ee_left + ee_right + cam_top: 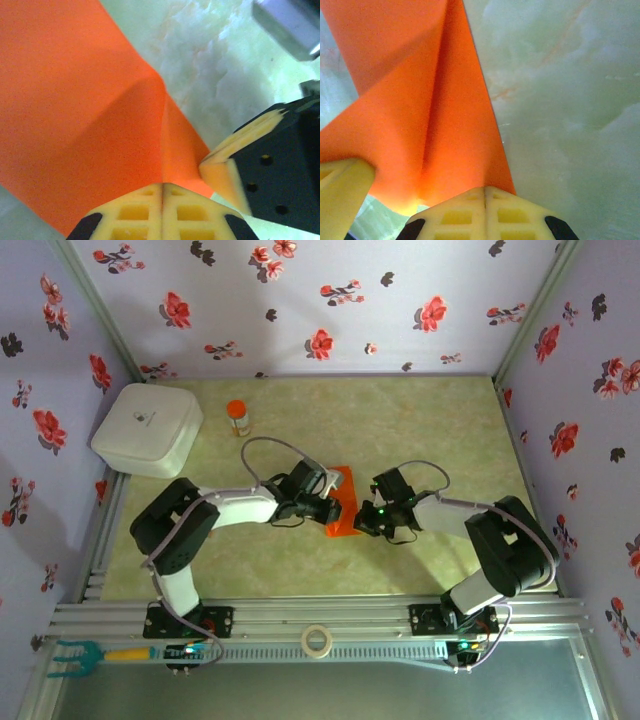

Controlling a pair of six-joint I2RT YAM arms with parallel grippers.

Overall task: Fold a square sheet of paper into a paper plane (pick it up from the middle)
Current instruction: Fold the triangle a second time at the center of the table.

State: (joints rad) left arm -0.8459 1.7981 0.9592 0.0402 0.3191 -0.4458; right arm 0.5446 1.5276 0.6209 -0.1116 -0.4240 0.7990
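Pinching orange paper; poss. logo on box.

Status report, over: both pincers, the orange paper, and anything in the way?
Left pincer shut on orange paper, right pincer shut on it too. Paper creased between them. Bottle and white box stand apart, back left.
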